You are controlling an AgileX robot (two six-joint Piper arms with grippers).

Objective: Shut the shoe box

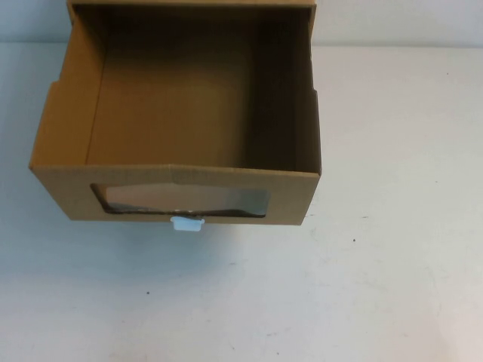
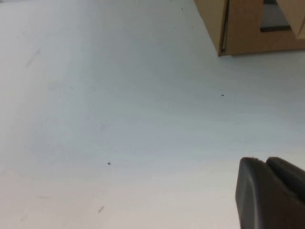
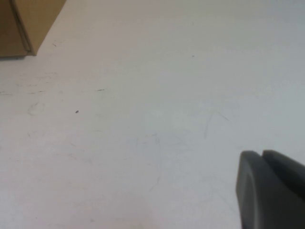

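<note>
The brown cardboard shoe box (image 1: 177,178) stands at the back of the table, and its empty drawer is pulled out toward me. The front panel carries a wide clear window (image 1: 181,200) with a small white pull tab (image 1: 186,223) below it. Neither arm shows in the high view. My left gripper (image 2: 264,161) hovers over bare table, shut on nothing, with a corner of the shoe box (image 2: 243,28) well ahead of it. My right gripper (image 3: 261,153) is also shut and empty, far from the box corner (image 3: 28,19).
A white table (image 1: 362,286) spreads in front of the box and to both sides, marked by a few small dark specks (image 1: 354,240). A pale wall (image 1: 400,19) runs behind the table.
</note>
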